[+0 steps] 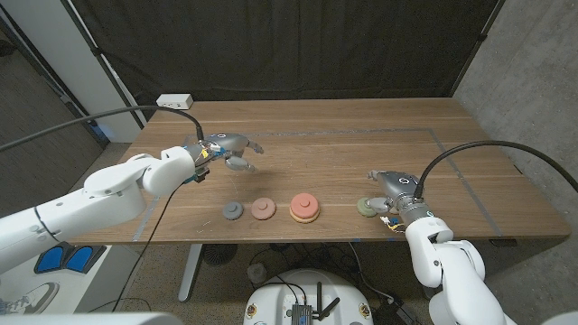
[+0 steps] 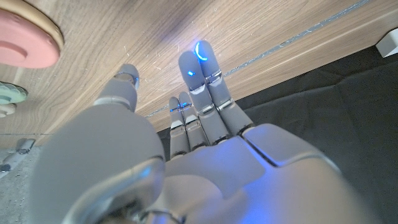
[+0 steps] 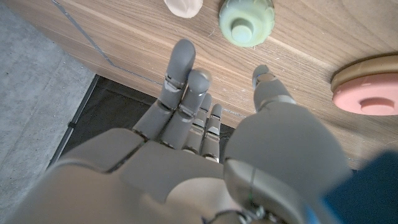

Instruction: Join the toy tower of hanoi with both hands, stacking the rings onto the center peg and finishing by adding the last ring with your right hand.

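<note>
A tan base with a pink ring (image 1: 304, 208) on its peg stands near the table's front middle; it also shows as the pink ring (image 2: 25, 40) and the pink ring (image 3: 367, 93). To its left lie a dusty pink ring (image 1: 263, 209) and a small grey ring (image 1: 233, 211). A green ring (image 1: 368, 208) lies to its right, also seen as the green ring (image 3: 247, 22). My right hand (image 1: 388, 185) hovers just behind and beside the green ring, fingers apart, holding nothing. My left hand (image 1: 233, 150) hangs over the table's back left, empty, fingers spread.
A white power strip (image 1: 176, 101) lies at the table's back left corner. Grey tape lines (image 1: 452, 162) run across the right part of the table. A pale piece (image 3: 183, 6) lies beside the green ring. A black curtain hangs behind.
</note>
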